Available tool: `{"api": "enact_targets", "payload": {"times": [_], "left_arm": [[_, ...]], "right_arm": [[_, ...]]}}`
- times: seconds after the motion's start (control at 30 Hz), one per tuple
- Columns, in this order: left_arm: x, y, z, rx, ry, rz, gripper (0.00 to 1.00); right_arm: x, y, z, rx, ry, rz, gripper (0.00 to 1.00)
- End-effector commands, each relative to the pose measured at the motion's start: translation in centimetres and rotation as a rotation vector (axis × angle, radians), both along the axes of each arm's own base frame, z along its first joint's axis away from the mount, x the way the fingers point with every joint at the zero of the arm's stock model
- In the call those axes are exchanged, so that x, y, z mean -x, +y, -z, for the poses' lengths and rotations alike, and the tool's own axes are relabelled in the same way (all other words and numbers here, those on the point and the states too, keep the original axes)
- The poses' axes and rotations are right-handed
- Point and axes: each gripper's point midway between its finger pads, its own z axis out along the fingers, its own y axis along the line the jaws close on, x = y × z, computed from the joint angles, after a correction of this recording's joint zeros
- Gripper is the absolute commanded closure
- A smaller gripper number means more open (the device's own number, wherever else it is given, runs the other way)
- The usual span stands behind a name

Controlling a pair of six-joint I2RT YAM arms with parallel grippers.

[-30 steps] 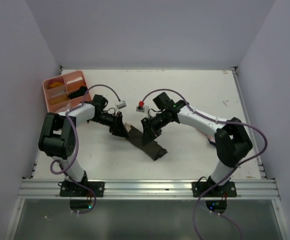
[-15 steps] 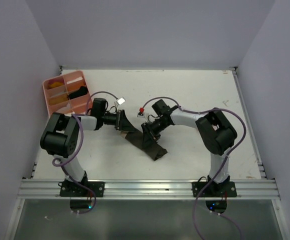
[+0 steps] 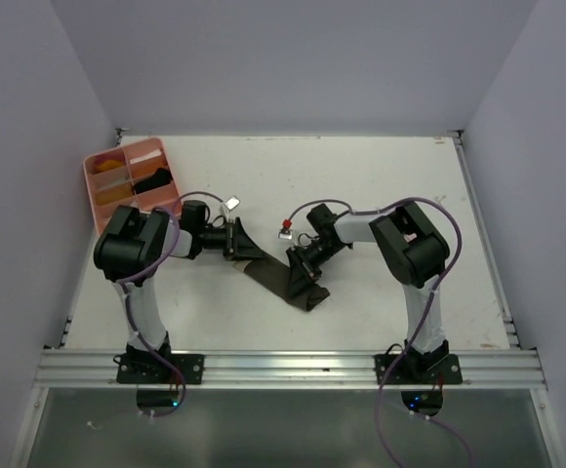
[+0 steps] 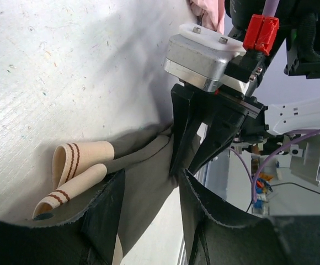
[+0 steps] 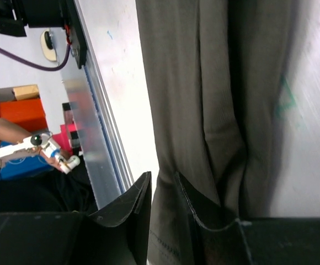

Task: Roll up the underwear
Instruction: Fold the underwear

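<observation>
Arms reach low, inward — left tool (image 4: 149,175) parted, right tool (image 5: 161,178) pinched narrow.

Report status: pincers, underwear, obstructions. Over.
Right pincer shut on olive underwear. Left pincer straddling its waistband end, grip unclear. Garment stretched between them, not rolled. Pink tray well aside.

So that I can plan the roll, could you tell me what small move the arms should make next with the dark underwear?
Probably the right pincer should turn its end of the underwear over toward the left pincer, starting the roll. The garment lies as a long narrow strip between both pincers, and the right one pinches a fold of it.
</observation>
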Motion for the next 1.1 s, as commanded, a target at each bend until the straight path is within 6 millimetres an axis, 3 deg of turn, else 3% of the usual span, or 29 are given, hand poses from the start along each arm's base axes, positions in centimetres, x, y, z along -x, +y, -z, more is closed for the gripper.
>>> {"api": "enact_targets", "payload": {"times": [0.0,0.13,0.23,0.33,0.37,0.4,0.43,0.47,0.53,0.57,0.67,0.73,0.8,0.93,1.07], "left_arm": [[-2.6,2.3,4.1,-0.144,0.003,-0.149,0.51],[-2.5,2.7,3.9,-0.14,-0.005,-0.148,0.52],[-2.2,2.2,0.5,-0.078,-0.124,-0.08,0.49],[-1.1,2.2,-3.8,-0.084,-0.238,0.016,0.46],[-2.0,2.2,-5.4,-0.093,-0.303,0.032,0.44],[-2.3,2.4,-6.1,-0.117,-0.395,0.063,0.44],[-1.5,2.6,-6.8,-0.138,-0.368,0.083,0.43],[-3.1,2.8,-8.4,-0.172,-0.441,0.078,0.42],[-4.1,3.1,-9.1,-0.244,-0.538,0.1,0.41],[-6.0,3.5,-9.7,-0.32,-0.633,0.106,0.41],[-6.7,2.5,-7.7,-0.478,-0.677,0.19,0.45],[-6.8,0.7,-6.4,-0.534,-0.727,0.261,0.47],[-7.5,0.2,-5.3,-0.589,-0.73,0.257,0.5],[-8.3,-1.3,-3.1,-0.651,-0.721,0.304,0.53],[-8.5,-2.2,-2.5,-0.666,-0.752,0.339,0.54]], "right_arm": [[1.1,-3.4,3.0,0.125,0.021,-0.035,0.72],[1.5,-4.7,2.5,0.192,0.051,-0.085,0.69],[1.4,-5.4,1.1,0.213,0.036,-0.107,0.64],[-0.1,-5.5,-0.9,0.222,-0.067,-0.111,0.61],[-0.3,-5.6,-1.2,0.23,-0.088,-0.112,0.6],[-0.3,-5.7,-1.8,0.236,-0.091,-0.113,0.6],[-0.6,-5.6,-2.8,0.232,-0.12,-0.106,0.59],[-0.6,-5.7,-3.3,0.234,-0.129,-0.105,0.56],[-0.7,-5.8,-5.1,0.23,-0.161,-0.093,0.52],[-0.7,-5.8,-5.7,0.231,-0.167,-0.086,0.48],[-0.5,-5.8,-7.3,0.24,-0.169,-0.039,0.39],[-0.1,-6.0,-7.0,0.272,-0.146,0.019,0.37],[-0.1,-5.9,-7.1,0.265,-0.148,0.053,0.38],[1.2,-6.6,-5.7,0.293,-0.11,0.097,0.39],[1.3,-7.2,-3.6,0.344,-0.095,0.073,0.4]]}}
